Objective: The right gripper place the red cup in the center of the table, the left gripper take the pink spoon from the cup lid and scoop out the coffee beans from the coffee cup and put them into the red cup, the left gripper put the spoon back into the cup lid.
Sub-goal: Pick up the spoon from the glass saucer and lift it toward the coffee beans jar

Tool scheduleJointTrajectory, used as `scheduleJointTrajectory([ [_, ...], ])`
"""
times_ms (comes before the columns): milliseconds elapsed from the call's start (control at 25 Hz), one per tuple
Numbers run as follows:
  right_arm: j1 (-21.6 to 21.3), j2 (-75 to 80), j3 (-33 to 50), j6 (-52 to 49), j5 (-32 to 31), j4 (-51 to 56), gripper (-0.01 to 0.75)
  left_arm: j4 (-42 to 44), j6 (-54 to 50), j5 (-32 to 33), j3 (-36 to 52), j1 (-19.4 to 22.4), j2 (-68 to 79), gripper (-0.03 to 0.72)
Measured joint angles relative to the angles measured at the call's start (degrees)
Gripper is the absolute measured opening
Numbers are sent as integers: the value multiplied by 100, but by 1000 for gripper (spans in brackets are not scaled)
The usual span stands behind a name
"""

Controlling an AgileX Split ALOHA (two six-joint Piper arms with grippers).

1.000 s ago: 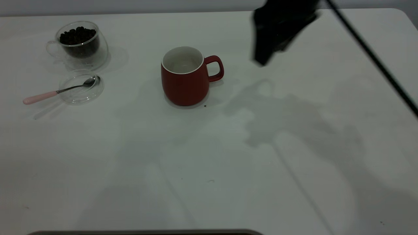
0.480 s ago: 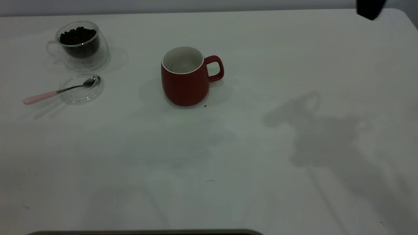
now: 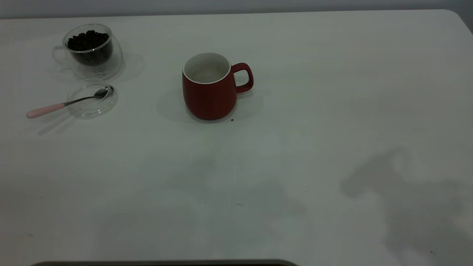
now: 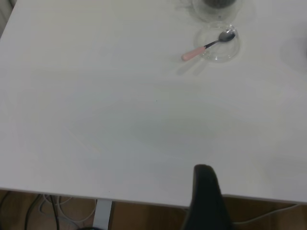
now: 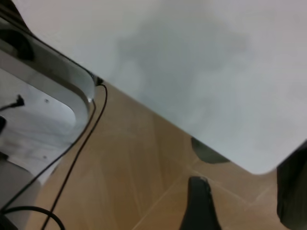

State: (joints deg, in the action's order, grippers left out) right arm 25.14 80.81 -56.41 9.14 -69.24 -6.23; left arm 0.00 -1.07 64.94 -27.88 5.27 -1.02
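At far left the pink spoon (image 3: 55, 106) lies with its metal bowl resting inside the cup lid (image 3: 91, 99) and its handle sticking out over the table (image 3: 332, 74), which leaves the handle free to pinch. Just behind the lid stands the coffee cup (image 3: 88, 50), holding a heap of coffee beans (image 3: 88, 39). Near centre the red cup (image 3: 210, 87) stands upright, white interior empty, handle toward the right arm's side; placement looks done. Neither arm shows in the exterior view. The left gripper (image 4: 207, 196) hangs over the table's near edge, well apart from the spoon; only one finger shows, so jaw opening cannot be judged. The right gripper (image 5: 201, 203) sits off the table's corner over the floor, holding nothing visible, jaws likewise unreadable.
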Motion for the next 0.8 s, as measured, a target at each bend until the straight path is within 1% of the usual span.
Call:
scheduleJointTrajectory([
  [160,0,-883,514,-42,-12,-59,589,0,0,0,0,0,0,589],
  [400,-49,-2469,1172,-495,-54,-62,589,0,0,0,0,0,0,589],
  [520,-446,-3350,1444,-537,-98,-38,589,0,6,0,0,0,0,589],
  [640,-995,-4191,1715,-688,-108,18,589,0,10,0,0,0,0,589],
  [800,-1647,-5172,2171,-914,179,203,589,0,17,0,0,0,0,589],
])
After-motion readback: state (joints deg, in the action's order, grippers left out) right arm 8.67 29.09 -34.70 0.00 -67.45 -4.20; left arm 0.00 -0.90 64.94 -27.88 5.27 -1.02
